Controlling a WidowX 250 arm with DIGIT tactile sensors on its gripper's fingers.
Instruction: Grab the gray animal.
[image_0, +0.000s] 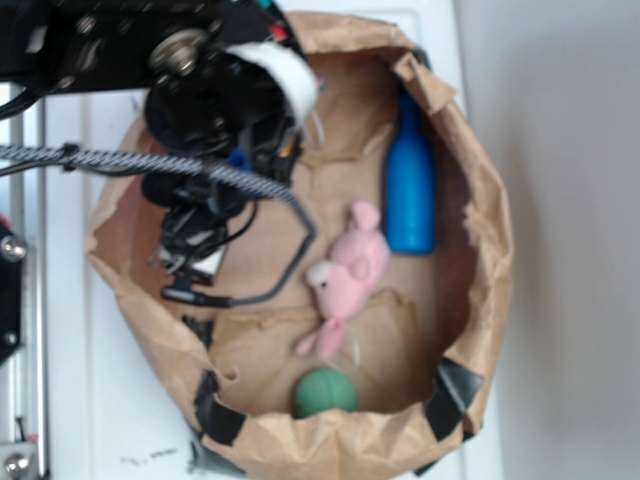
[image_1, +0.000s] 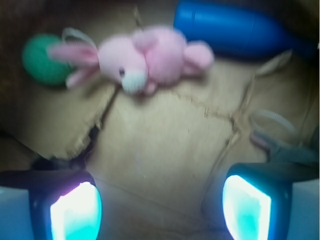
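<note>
The pincer is open wide w/ nothing in it. In the wrist pic its two fingers glow blue-green at the bottom, one on each side, and there is only bare brown paper between them.

The gray animal is at the right edge of the wrist pic, just above the pincer finger on that side. Only a bit of it shows: a dark gray lump, blurry, w/ a thin pale string tail curling in a loop next to it. Can't tell if it touches the finger. In the exterior pic the black arm covers that spot, so the gray animal can't be seen there.

All of it sits in a big brown paper bag w/ rolled-down sides, on a white counter. A pink bunny lies near the middle of the bag, on its side. A blue bottle lies just beside the bunny, by the bag wall. A green ball is near the bunny's ears, close to the bag's edge. The bunny, bottle and ball are well apart from the pincer.
</note>
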